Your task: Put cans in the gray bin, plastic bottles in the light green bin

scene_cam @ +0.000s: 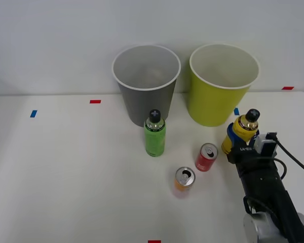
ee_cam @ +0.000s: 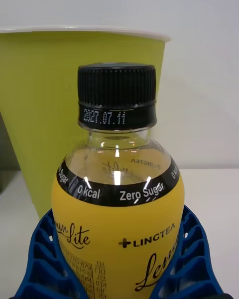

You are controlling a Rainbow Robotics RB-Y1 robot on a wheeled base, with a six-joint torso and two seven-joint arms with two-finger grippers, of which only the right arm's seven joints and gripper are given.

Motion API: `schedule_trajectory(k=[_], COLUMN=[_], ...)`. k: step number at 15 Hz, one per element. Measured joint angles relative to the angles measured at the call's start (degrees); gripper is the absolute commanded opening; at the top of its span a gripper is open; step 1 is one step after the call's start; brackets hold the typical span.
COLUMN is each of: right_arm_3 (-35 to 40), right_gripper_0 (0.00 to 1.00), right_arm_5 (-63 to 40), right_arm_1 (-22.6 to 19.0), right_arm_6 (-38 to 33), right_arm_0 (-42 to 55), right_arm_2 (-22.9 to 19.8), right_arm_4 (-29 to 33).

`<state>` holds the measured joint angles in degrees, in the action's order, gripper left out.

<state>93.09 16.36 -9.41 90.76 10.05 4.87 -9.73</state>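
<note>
My right gripper (scene_cam: 233, 143) is shut on the yellow plastic bottle (scene_cam: 240, 132), black-capped, upright at the table's right side. In the right wrist view the blue ribbed fingers (ee_cam: 42, 259) press both sides of the yellow bottle (ee_cam: 117, 219), with the light green bin (ee_cam: 50, 104) just behind it. The light green bin (scene_cam: 220, 86) stands at the back right, the gray bin (scene_cam: 147, 83) to its left. A green plastic bottle (scene_cam: 155, 134) stands in front of the gray bin. A red can (scene_cam: 206, 157) and an orange can (scene_cam: 184, 181) stand upright mid-table.
Small red (scene_cam: 95, 101) and blue (scene_cam: 33, 113) tape marks dot the white table. The table's left half lies open. A black cable (scene_cam: 294, 157) runs along my right arm.
</note>
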Motion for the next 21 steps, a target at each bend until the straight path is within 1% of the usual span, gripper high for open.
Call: schedule_trajectory(k=[12,16,19,21], right_arm_3=[0.0,0.3,3.0,6.3], right_gripper_0=[0.00,0.00,0.00,0.00], right_arm_5=[1.5,3.1,3.1,3.1], right_arm_1=[-0.6,-2.2,-3.5,-3.7], right_arm_6=[-1.4,-2.4,-3.7,-7.3], right_arm_0=[0.7,1.3,2.2,3.3], right_arm_2=[0.2,0.6,1.3,2.0], right_arm_4=[-0.6,-0.6,-0.6,-0.6])
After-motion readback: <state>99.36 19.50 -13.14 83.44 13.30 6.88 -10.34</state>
